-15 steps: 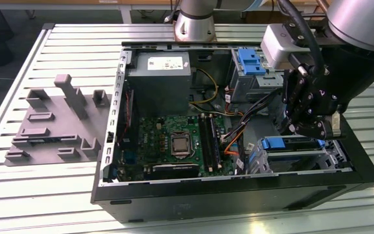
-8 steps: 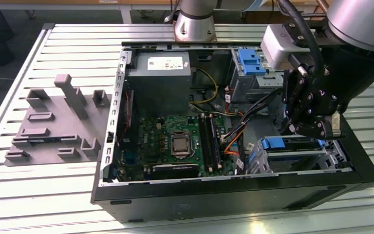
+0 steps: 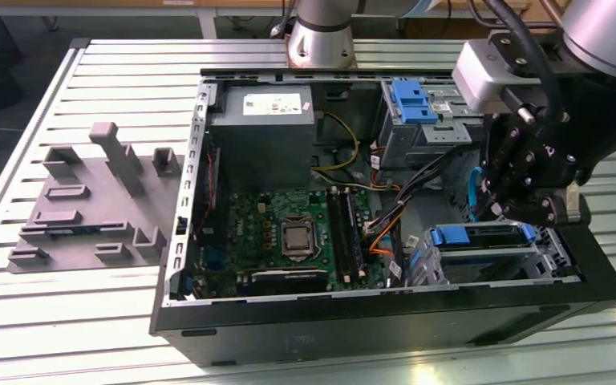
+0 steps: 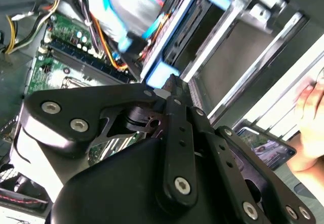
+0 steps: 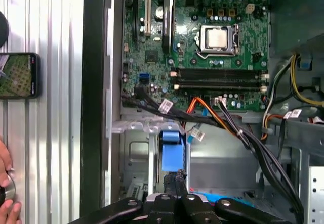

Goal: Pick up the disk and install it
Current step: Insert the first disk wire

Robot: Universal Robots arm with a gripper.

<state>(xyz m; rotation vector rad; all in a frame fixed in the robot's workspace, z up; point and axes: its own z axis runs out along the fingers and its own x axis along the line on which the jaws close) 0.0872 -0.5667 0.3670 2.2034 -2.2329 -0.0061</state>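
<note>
The disk, silver-grey with blue side rails, sits in the drive cage at the front corner of the open computer case, on the exterior view's right. Its blue rail end faces my gripper in the first wrist view, and shows as a blue tab in the second wrist view. My gripper hangs just above the cage. Its black fingertips are closed together with nothing between them, right at the disk's blue end, in both wrist views.
A motherboard and a large grey metal box fill the case, and loose cables run beside the cage. A bare blue bracket sits at the back. A grey fixture lies on the slatted table. A hand and a phone are outside the case.
</note>
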